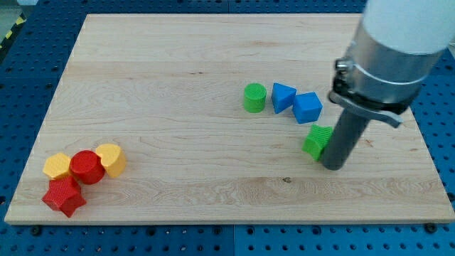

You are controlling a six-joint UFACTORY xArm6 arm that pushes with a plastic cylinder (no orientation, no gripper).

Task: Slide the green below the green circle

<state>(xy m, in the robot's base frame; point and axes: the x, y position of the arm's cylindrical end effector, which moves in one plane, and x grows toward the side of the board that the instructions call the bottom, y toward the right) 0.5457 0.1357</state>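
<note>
My tip (pixel 333 165) touches the green block (pixel 317 141)'s right; 2 blue blocks (pixel 296 102) sit beside the green circle (pixel 254 97).

Pale matt wooden board (pixel 178 85), ridged plastic green block (pixel 316 140)

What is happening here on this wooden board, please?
A robot arm is pushing blocks with a dark rod. My tip sits right against the view's right side of a green block, below the blue cube. The green circle stands further to the view's left, beside a second blue block. Yellow and red blocks cluster at the view's bottom left, untouched.
</note>
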